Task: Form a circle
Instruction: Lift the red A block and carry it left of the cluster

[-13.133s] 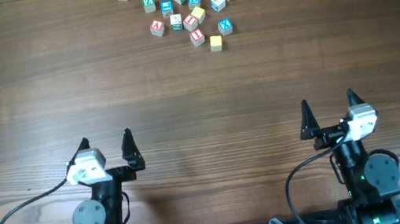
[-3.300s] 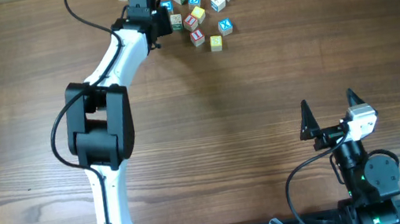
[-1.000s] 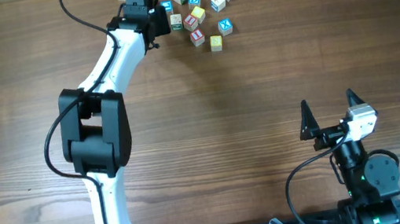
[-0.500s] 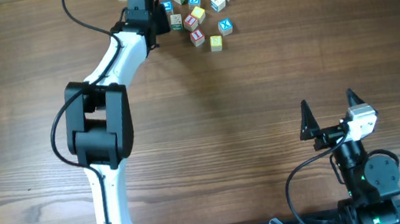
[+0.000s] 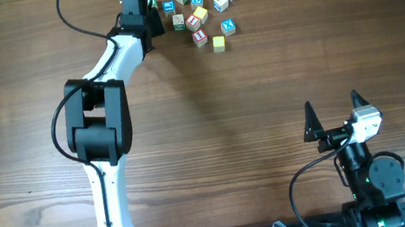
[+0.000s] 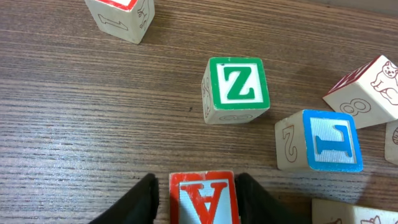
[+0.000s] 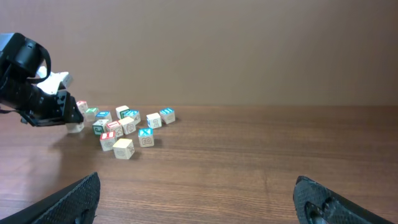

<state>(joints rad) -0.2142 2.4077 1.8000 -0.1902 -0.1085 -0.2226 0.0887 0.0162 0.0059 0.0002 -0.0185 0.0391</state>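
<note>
Left arm outstretched | left claw straddles red A cube

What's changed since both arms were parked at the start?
The left hand reached out from its parked pose to the left edge of the cubes, then nudged slightly left in the last second; it now straddles the red A cube, grip unclear. The right hand stayed parked and open; the visible cubes lie as before.

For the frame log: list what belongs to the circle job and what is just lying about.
Job: red A cube, left gripper flanking it.
Lying about, for now: green Z cube, blue cube beside it, open right gripper.
</note>
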